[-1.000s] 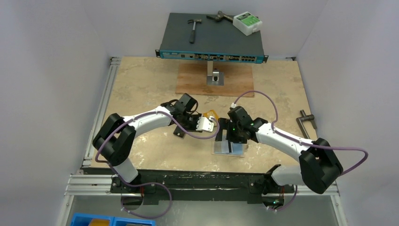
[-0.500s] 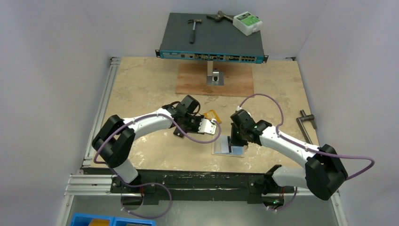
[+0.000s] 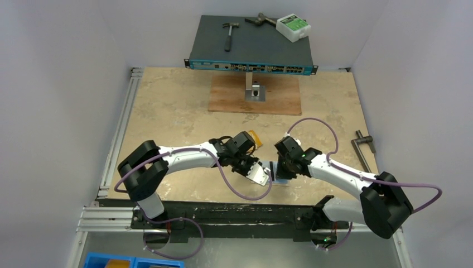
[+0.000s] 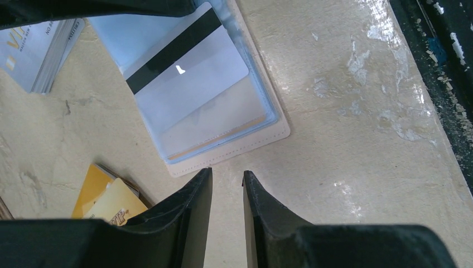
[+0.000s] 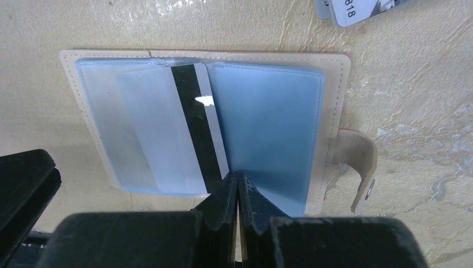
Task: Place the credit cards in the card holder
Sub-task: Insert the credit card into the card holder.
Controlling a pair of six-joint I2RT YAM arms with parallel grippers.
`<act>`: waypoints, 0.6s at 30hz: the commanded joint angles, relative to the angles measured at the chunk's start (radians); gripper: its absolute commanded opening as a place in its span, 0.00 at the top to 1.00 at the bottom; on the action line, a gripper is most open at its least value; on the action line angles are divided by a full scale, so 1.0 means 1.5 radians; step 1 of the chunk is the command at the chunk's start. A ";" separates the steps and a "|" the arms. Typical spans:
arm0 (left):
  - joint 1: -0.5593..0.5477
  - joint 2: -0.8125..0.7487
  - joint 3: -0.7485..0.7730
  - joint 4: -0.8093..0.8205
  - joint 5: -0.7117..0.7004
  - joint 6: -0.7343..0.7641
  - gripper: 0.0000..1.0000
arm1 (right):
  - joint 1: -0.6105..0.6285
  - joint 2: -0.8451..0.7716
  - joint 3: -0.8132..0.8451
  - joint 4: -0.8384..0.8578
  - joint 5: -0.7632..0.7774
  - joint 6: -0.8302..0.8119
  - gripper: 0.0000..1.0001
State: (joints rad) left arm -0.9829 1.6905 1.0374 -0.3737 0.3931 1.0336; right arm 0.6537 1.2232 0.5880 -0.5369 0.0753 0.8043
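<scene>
The card holder (image 5: 332,111) lies open flat, beige rim around bluish clear pockets, snap tab at its right. A silver-grey card (image 5: 162,128) with a black stripe sits tilted, partly inside the left pocket. My right gripper (image 5: 238,176) is shut, its tips at the holder's near middle beside that card's corner. My left gripper (image 4: 227,174) hovers just off the holder's (image 4: 245,134) edge, jaws a little apart with only table between them. More silver-grey cards (image 4: 39,50) and an orange-yellow card (image 4: 106,195) lie loose nearby. From above, both grippers (image 3: 262,176) (image 3: 279,169) hide most of the holder.
A wooden board (image 3: 279,100) carrying a small metal block lies behind the work spot. Further back sits a network switch (image 3: 251,47) with a hammer (image 3: 230,30) and a white box (image 3: 294,27) on it. A metal tool (image 3: 363,146) lies right. The dark rail (image 4: 440,56) borders the table's near edge.
The right gripper went from wide open to shut at the holder's middle. The left arm swung right and nearer, ending beside the holder's left side.
</scene>
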 commanded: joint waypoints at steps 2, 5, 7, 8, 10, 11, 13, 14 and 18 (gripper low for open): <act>-0.018 0.005 -0.021 0.064 -0.016 0.031 0.74 | -0.014 -0.017 0.002 0.018 0.024 0.009 1.00; -0.024 0.007 -0.030 0.079 -0.022 0.041 0.74 | -0.022 -0.015 0.003 0.024 0.022 0.003 1.00; -0.026 0.011 -0.036 0.091 -0.027 0.046 0.74 | -0.027 -0.007 0.001 0.028 0.022 -0.001 1.00; -0.029 0.012 -0.039 0.096 -0.030 0.049 0.74 | -0.028 -0.002 0.000 0.032 0.021 -0.002 1.00; -0.032 0.015 -0.045 0.108 -0.033 0.056 0.74 | -0.029 0.006 -0.002 0.043 0.014 -0.005 1.00; -0.033 0.015 -0.046 0.114 -0.035 0.059 0.74 | -0.029 0.010 -0.002 0.049 0.009 -0.007 1.00; -0.035 0.018 -0.054 0.126 -0.041 0.064 0.74 | -0.029 0.020 0.001 0.058 -0.004 -0.010 1.00; -0.035 0.019 -0.058 0.135 -0.044 0.066 0.74 | -0.029 0.023 0.001 0.065 -0.010 -0.011 1.00; -0.036 0.023 -0.069 0.153 -0.048 0.073 0.74 | -0.029 0.022 -0.008 0.088 -0.018 -0.008 1.00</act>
State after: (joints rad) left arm -1.0309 1.7195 0.9512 -0.2089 0.3248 1.1118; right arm 0.6140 1.2613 0.5865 -0.4648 0.0631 0.7933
